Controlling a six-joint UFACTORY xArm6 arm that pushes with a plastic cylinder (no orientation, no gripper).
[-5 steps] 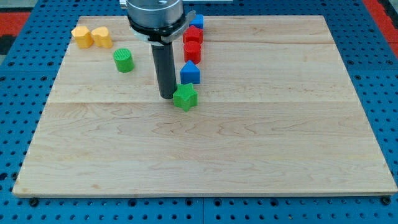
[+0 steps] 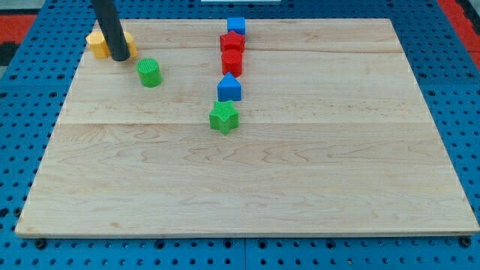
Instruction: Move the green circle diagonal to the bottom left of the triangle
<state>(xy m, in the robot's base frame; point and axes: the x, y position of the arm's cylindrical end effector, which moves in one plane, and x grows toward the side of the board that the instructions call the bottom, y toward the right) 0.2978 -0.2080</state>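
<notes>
The green circle (image 2: 149,72) stands at the upper left of the wooden board (image 2: 247,187). The blue triangle (image 2: 229,88) sits near the upper middle, well to the right of the circle. My tip (image 2: 119,57) is up and to the left of the green circle, a short gap away, in front of the two yellow blocks (image 2: 98,43). The rod partly hides the right yellow block.
A green star (image 2: 223,118) lies just below the blue triangle. Two red blocks (image 2: 232,52) stand in a column above the triangle, with a blue cube (image 2: 237,26) at the top edge.
My tip has moved from beside the green star, far to the upper left, to the yellow blocks. No block has moved.
</notes>
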